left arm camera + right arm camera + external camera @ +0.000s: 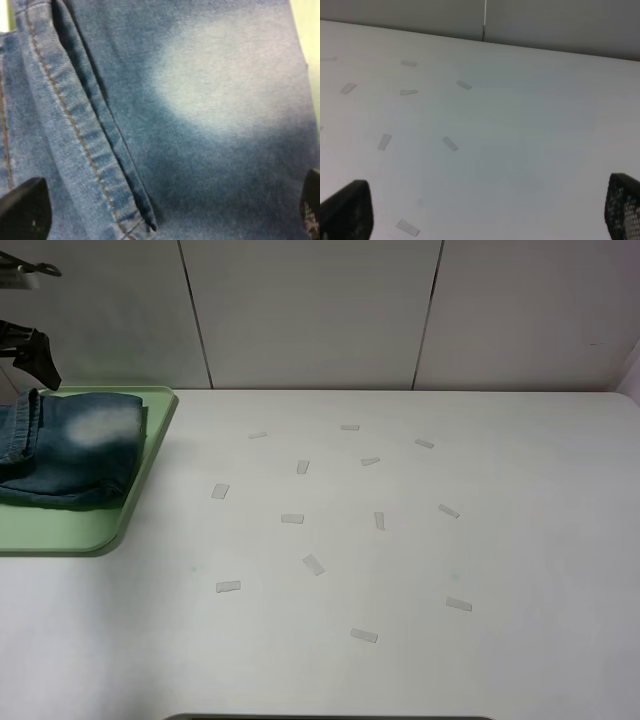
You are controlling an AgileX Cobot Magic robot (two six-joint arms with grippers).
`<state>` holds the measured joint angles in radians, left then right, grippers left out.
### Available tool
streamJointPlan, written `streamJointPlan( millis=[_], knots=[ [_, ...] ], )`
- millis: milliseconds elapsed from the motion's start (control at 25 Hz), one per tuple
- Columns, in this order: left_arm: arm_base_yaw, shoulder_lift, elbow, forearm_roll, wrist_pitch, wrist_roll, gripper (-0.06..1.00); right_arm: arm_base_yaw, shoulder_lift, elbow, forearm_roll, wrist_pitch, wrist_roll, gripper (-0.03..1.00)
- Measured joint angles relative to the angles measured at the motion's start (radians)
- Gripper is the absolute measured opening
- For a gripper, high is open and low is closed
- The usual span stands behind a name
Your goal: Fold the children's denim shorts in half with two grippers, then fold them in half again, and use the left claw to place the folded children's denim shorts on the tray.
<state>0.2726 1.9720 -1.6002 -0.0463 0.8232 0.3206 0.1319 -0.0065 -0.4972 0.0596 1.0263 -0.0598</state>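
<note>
Denim shorts (75, 445), folded into a compact bundle, lie on the pale green tray (150, 455) at the far left of the table, a bleached patch facing up and a stitched hem running along the bundle's left side. The left gripper (165, 212) hangs directly over the bundle with its jaws spread wide; the fabric lies below and between the two black fingertips (25, 207), which stand apart at either side of the cloth and pinch nothing. A strip of tray shows beyond the denim, just past one fingertip. In the overhead view only a dark part of the left arm (30, 350) appears, just behind the tray's far edge.

The right gripper (485, 210) is well apart from the shorts, its jaws also spread wide and empty over the bare white table (500, 540). Small strips of clear tape (450, 143) are scattered on the tabletop ahead of and between those jaws.
</note>
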Motion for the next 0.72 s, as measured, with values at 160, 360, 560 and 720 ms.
streamJointPlan(
  millis=[160, 360, 560, 720],
  knots=[
    [-0.012, 0.0, 0.0, -0.001, 0.004, 0.0, 0.99, 0.0, 0.0, 0.0, 0.0, 0.0, 0.0, 0.7],
    [-0.033, 0.0, 0.0, -0.005, 0.034, 0.0, 0.99, 0.0, 0.0, 0.0, 0.002, 0.0, 0.0, 0.7],
    [-0.036, 0.0, 0.0, -0.006, 0.097, 0.0, 0.99, 0.0, 0.0, 0.0, 0.004, 0.0, 0.0, 0.7],
    [-0.036, 0.0, 0.0, 0.005, 0.086, 0.0, 0.98, 0.0, 0.0, 0.0, 0.004, 0.0, 0.0, 0.7]
  ],
)
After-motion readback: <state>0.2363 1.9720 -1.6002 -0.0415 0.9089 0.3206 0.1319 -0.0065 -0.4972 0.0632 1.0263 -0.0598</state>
